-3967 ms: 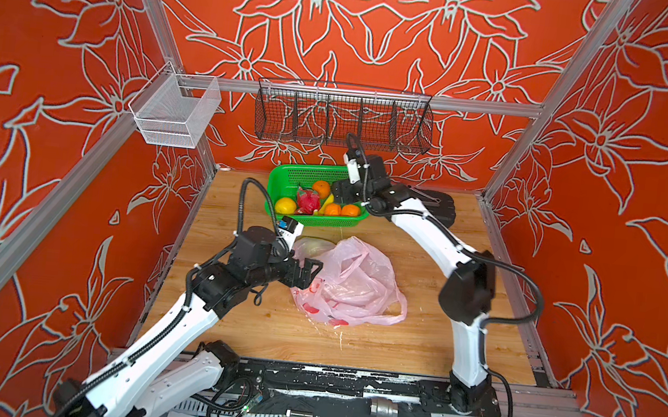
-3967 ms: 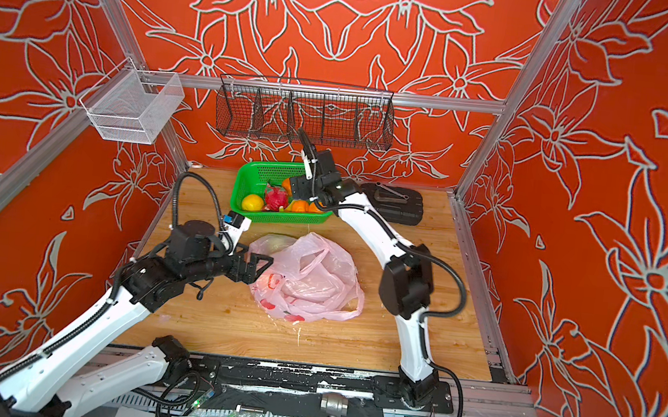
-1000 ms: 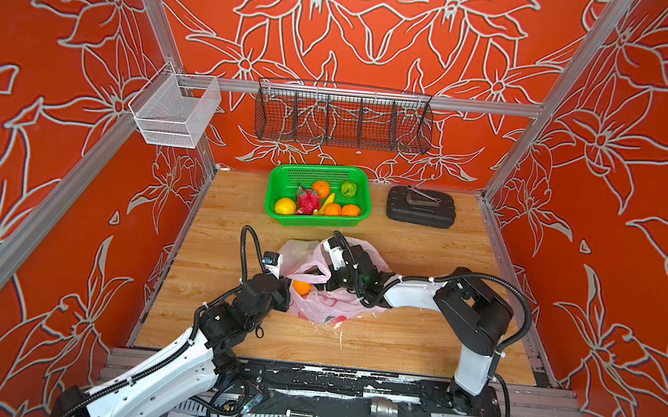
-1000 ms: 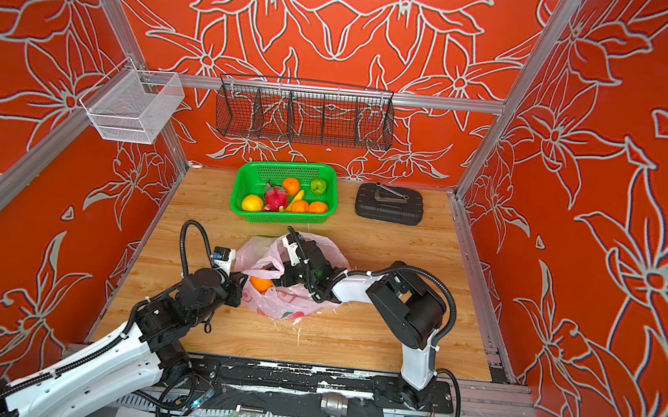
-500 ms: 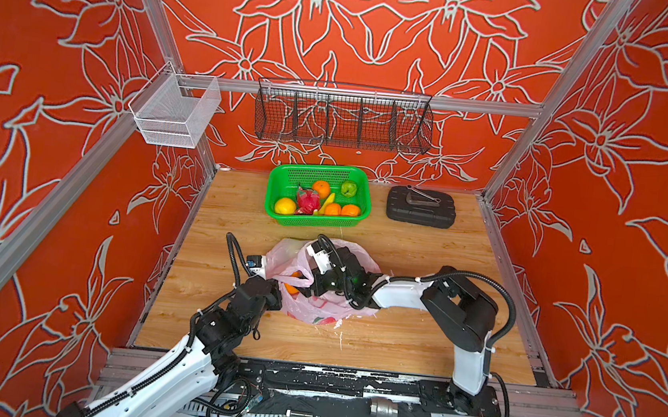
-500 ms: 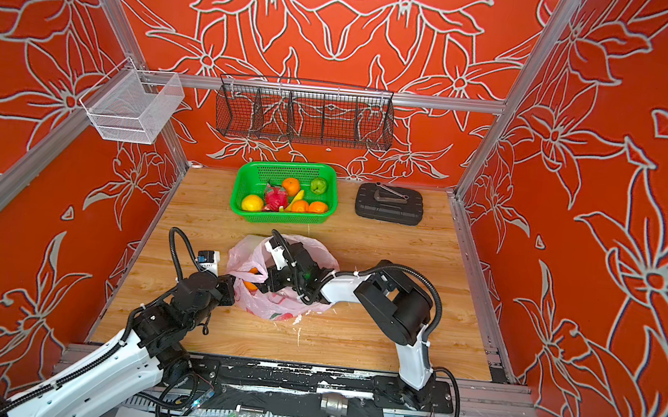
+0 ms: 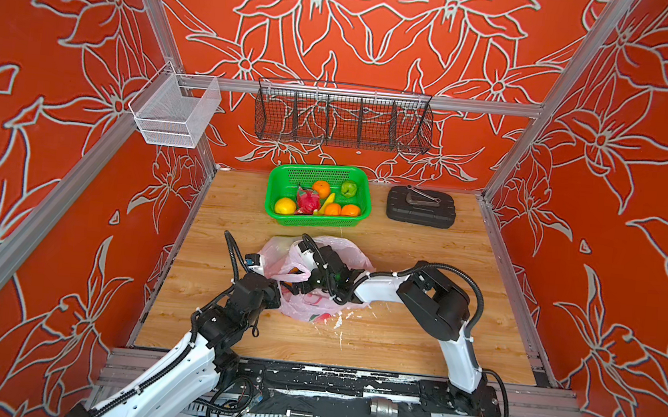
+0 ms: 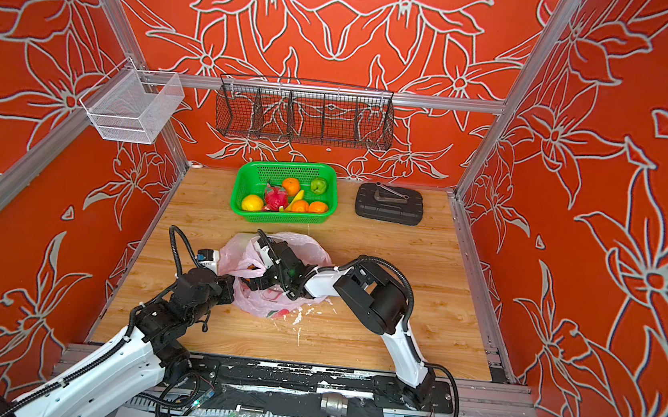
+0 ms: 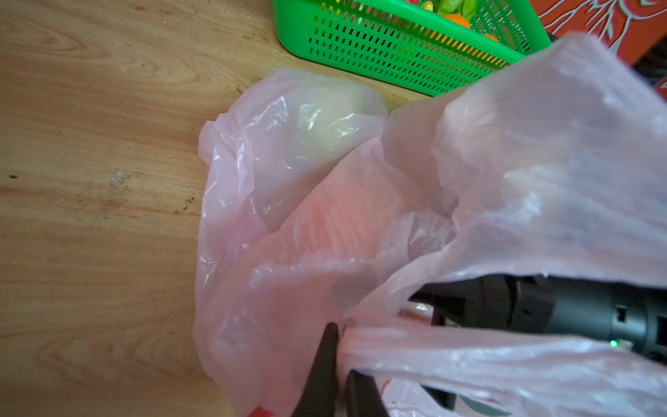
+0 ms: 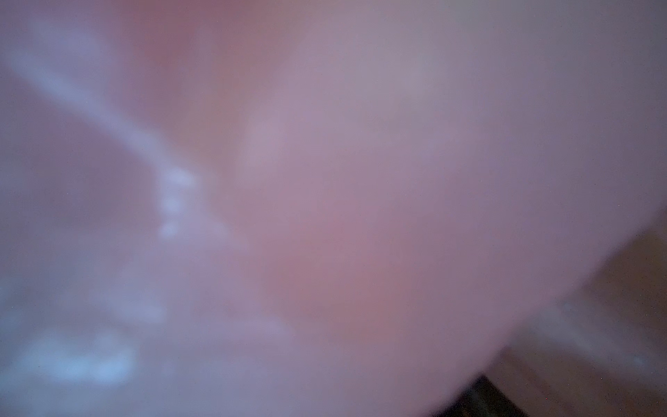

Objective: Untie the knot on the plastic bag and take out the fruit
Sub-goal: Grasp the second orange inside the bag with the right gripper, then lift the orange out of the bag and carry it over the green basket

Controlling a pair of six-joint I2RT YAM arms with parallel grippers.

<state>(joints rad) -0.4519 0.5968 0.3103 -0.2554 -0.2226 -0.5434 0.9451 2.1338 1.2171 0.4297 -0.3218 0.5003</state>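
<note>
Film at the mouth of the plastic bag (image 7: 306, 309), mid-table, is being pinched by your just-closed left gripper (image 9: 342, 352) while your right gripper (image 7: 301, 283), wide open, is reaching in for the fruit (image 7: 294, 271).

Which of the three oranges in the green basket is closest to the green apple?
The rear orange, beside the green apple; the other two oranges lie side by side along the green basket's front edge.

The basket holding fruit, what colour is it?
The basket is bright green, perforated; clearest in a top view.
</note>
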